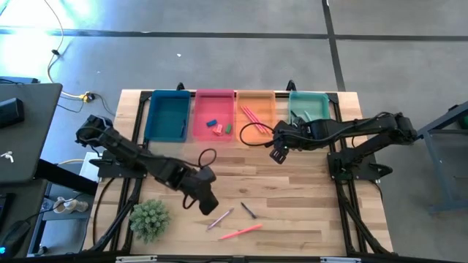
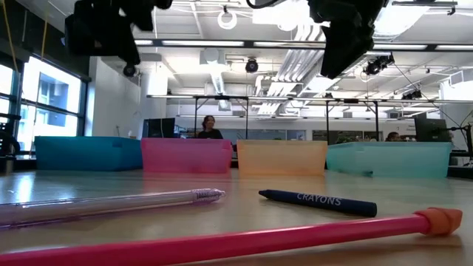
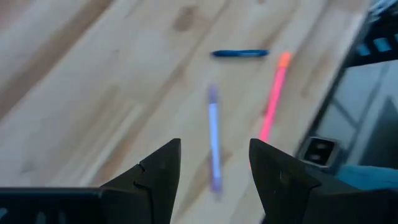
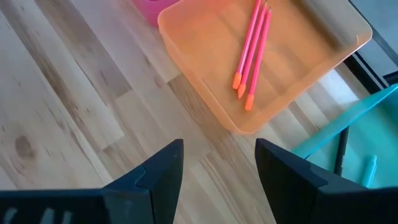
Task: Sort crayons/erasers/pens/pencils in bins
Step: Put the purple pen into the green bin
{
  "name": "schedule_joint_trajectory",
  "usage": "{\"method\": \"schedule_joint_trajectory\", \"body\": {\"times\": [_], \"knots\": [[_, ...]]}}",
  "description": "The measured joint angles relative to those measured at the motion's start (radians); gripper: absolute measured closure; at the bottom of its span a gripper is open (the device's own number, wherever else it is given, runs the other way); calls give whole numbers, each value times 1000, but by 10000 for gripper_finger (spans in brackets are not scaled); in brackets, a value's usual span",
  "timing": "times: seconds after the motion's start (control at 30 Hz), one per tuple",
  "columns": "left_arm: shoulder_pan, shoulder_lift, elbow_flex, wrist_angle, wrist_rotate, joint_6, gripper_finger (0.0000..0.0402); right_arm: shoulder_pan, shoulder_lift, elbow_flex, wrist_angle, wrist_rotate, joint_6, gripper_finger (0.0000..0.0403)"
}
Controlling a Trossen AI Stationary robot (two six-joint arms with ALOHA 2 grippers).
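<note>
sorting well under way: erasers [image 1: 218, 126] sit in the pink bin [image 1: 214, 115], pink pencils [image 4: 252, 53] in the orange bin [image 4: 205, 74].
three sticks remain on the table [image 1: 292, 190]: a clear pen [image 1: 219, 218], a dark blue crayon [image 1: 248, 210] and a pink pencil [image 1: 240, 233], lying near one another; left gripper [image 1: 207, 201] hovers beside them, jaws parted and empty; right gripper [image 1: 278, 152], part open, holds nothing.

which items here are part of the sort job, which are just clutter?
Job: bins; erasers in pink bin; pencils in orange bin; loose pen, crayon, pink pencil.
Clutter: potted plant; laptop beside the table.
</note>
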Motion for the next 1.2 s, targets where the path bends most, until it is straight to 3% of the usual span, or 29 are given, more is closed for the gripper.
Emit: {"method": "schedule_joint_trajectory", "body": {"times": [0.47, 1.0, 1.2], "knots": [[-18, 0, 158, 48, -94, 49, 234, 0, 0, 0, -31, -6, -22, 210], [-24, 10, 199, 36, -48, 33, 281, 0, 1, 0, -37, -6, -35, 210], [-24, 11, 298, 30, -70, 88, 295, 0, 1, 0, -37, -6, -35, 210]]}}
